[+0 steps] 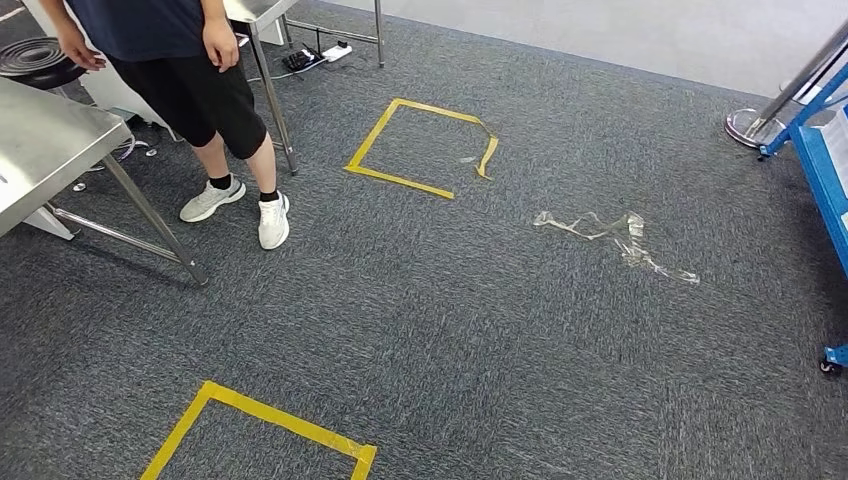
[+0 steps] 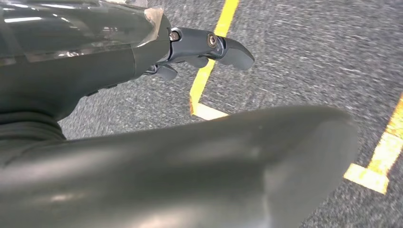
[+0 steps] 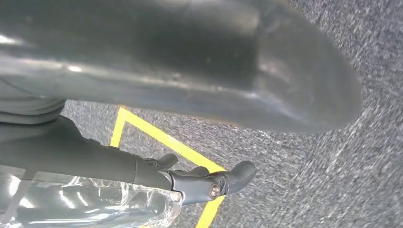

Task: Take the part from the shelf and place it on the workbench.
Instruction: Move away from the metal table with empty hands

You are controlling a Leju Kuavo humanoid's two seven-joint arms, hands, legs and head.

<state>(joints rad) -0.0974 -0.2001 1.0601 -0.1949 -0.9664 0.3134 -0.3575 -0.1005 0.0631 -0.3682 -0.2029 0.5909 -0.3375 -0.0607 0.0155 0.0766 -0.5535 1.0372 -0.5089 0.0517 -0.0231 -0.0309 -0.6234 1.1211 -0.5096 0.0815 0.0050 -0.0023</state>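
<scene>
A steel workbench [image 1: 40, 150] stands at the left of the head view, with a black ribbed round stool seat behind it. The corner of a blue shelf cart [image 1: 825, 170] stands at the right edge. My left hand [image 2: 180, 161] hangs over grey carpet with its thumb and dark fingers [image 2: 223, 47] spread and nothing in them. My right hand [image 3: 180, 61] hangs the same way, its fingers [image 3: 228, 178] apart and holding nothing.
A person [image 1: 190, 70] in dark shorts and white shoes stands beside the workbench. Two yellow tape squares [image 1: 420, 150] [image 1: 270, 425] mark the carpet. A strip of clear tape [image 1: 620, 240] lies crumpled on the floor. A steel post base [image 1: 755, 125] stands near the shelf.
</scene>
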